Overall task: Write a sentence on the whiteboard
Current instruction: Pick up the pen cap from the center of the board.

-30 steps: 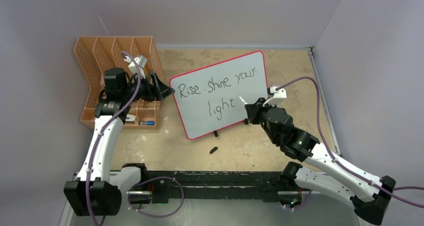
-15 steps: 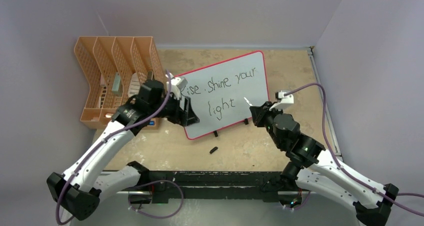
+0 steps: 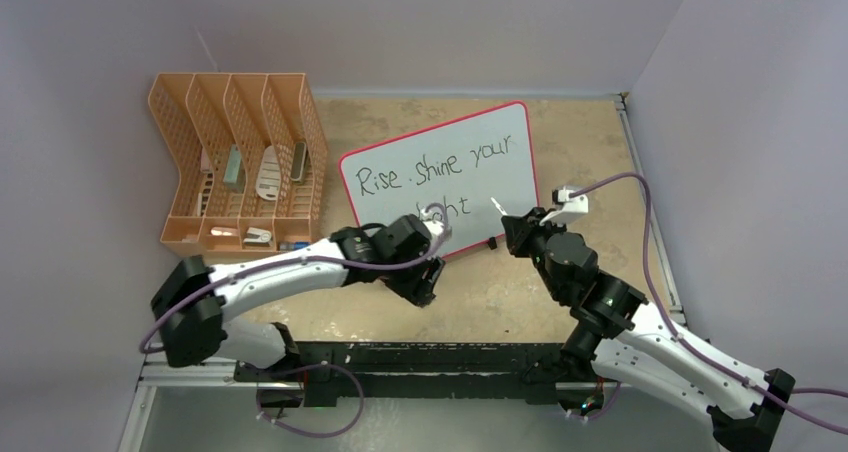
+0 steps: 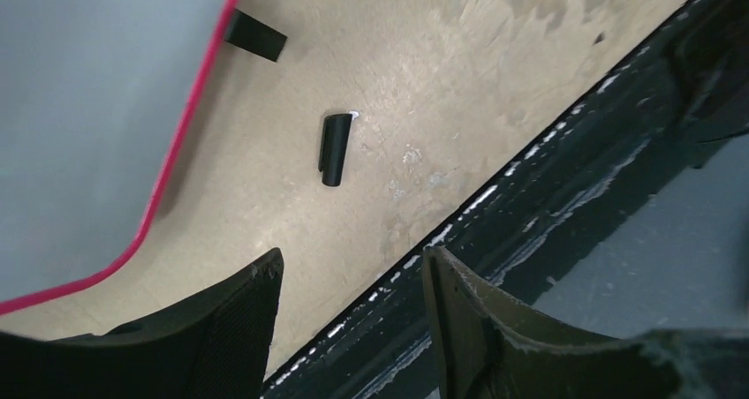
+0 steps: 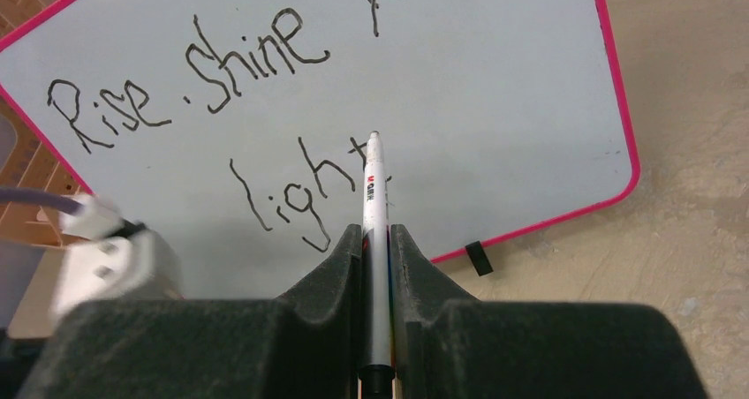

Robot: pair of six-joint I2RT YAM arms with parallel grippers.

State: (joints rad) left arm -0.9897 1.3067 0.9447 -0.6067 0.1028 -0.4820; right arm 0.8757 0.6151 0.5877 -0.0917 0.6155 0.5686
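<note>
The whiteboard [image 3: 470,197] stands tilted at mid-table, with a red-pink rim. The sentence [image 3: 440,162] reads "Rise . shine your light" in two lines; my left arm covers part of "light". My right gripper [image 3: 518,228] is shut on a white marker [image 5: 374,196], whose tip points at the board just right of "light" in the sentence [image 5: 256,63]. My left gripper [image 3: 424,290] is open and empty, low over the table in front of the board. In its wrist view a small black marker cap [image 4: 335,149] lies ahead of the gripper [image 4: 353,271], near the whiteboard [image 4: 88,108].
An orange mesh file rack [image 3: 205,107] with several small items stands at the back left. A black rail [image 3: 450,357] runs along the table's near edge, close under my left gripper [image 4: 601,134]. A black board foot [image 4: 254,34] sticks out near the cap.
My left arm has swung from the board's left edge, by the rack, across to the table in front of the board, above the cap. My right gripper has drawn slightly back with the marker.
</note>
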